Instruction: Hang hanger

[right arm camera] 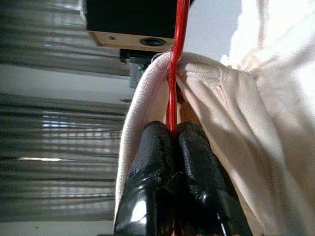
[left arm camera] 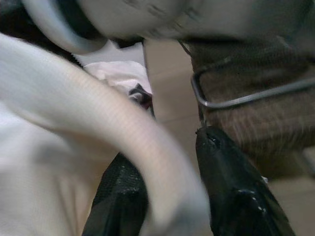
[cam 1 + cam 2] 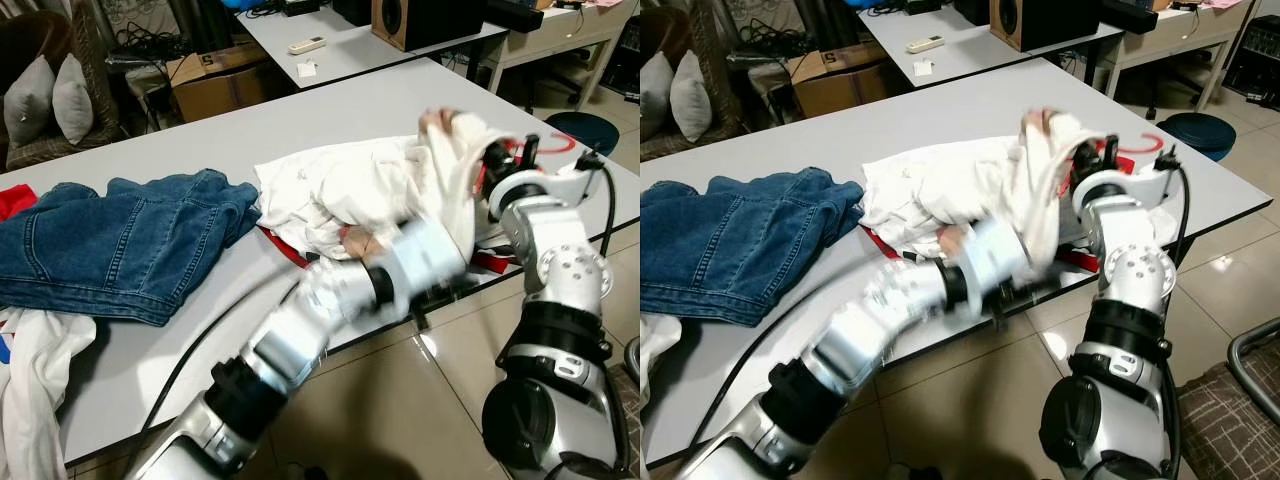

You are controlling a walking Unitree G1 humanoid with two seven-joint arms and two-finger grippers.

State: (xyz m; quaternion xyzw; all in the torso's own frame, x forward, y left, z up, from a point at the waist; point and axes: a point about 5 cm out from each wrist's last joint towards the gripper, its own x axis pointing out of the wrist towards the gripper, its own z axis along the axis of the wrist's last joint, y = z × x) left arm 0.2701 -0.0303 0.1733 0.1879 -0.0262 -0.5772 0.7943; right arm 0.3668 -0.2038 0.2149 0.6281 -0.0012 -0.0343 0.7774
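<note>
At the grey worktop's near edge the right pincer clamps the thin red hanger; the left pincer — fingers apart — should ease the white cotton shirt over it without tugging.

I count two robot arms, so two pincers: the left pincer and the right pincer. There is one red hanger and one white shirt on the near desk. On the same desk lies one denim jacket, and one more white cloth hangs at its edge. I see three desks in all. On the second desk are one remote control and one wooden speaker. Two grey cushions rest on one chair.
</note>
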